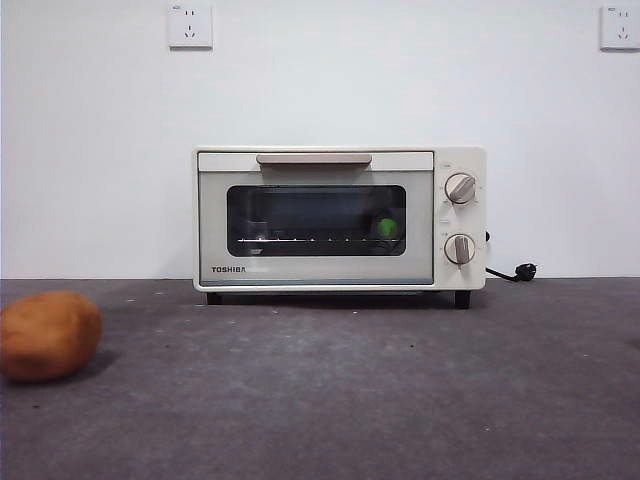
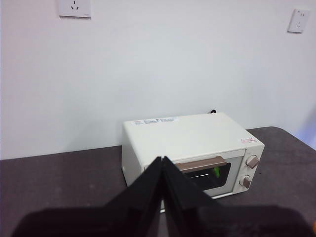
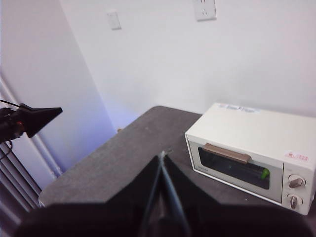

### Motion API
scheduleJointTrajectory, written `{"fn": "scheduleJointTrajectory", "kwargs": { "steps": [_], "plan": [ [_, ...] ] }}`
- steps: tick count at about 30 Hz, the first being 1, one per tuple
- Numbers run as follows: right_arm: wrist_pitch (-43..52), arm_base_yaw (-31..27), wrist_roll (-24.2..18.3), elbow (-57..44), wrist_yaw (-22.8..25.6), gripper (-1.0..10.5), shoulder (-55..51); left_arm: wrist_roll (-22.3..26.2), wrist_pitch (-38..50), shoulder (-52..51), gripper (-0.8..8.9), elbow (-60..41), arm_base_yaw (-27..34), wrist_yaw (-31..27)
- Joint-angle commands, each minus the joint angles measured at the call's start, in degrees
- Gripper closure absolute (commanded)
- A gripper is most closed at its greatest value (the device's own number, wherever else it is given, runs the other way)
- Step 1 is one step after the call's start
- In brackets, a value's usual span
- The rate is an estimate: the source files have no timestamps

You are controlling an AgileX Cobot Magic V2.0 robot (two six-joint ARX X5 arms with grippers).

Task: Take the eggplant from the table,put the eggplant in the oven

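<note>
The cream oven (image 1: pixel 315 272) stands at the back of the grey table (image 1: pixel 400 400) with its door closed. Behind the dark glass, only the eggplant's lime-green cap (image 1: pixel 386 227) shows clearly; its purple body is lost in the dark. The cap (image 2: pixel 216 171) also shows in the left wrist view and again (image 3: pixel 265 173) in the right wrist view. My left gripper (image 2: pixel 163 160) is shut and empty, held high and well back from the oven (image 2: pixel 192 136). My right gripper (image 3: pixel 162 155) is also shut and empty, high above the table and away from the oven (image 3: pixel 256 128). Neither gripper appears in the front view.
An orange-brown potato (image 1: pixel 48 334) lies on the table at the near left. The oven's black power cord (image 1: pixel 515 271) trails out behind its right side. A white wall with sockets stands close behind. The other arm's dark tip (image 3: pixel 34 118) shows far off in the right wrist view.
</note>
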Motion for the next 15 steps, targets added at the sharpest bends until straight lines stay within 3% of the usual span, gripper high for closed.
{"fn": "scheduleJointTrajectory", "kwargs": {
  "steps": [1, 8, 15],
  "plan": [
    [-1.2, 0.0, -0.4, -0.1, 0.1, 9.5, 1.7, 4.3, 1.6, 0.0, 8.18, 0.2, -0.1, 0.0],
    [-1.2, 0.0, -0.4, -0.1, 0.1, 9.5, 7.5, 15.9, 1.8, -0.8, 8.18, 0.2, 0.0, -2.1],
    [-1.2, 0.0, -0.4, -0.1, 0.5, 9.5, 14.9, 17.3, 7.8, -6.8, 8.18, -5.3, 1.4, -2.2]
  ]
}}
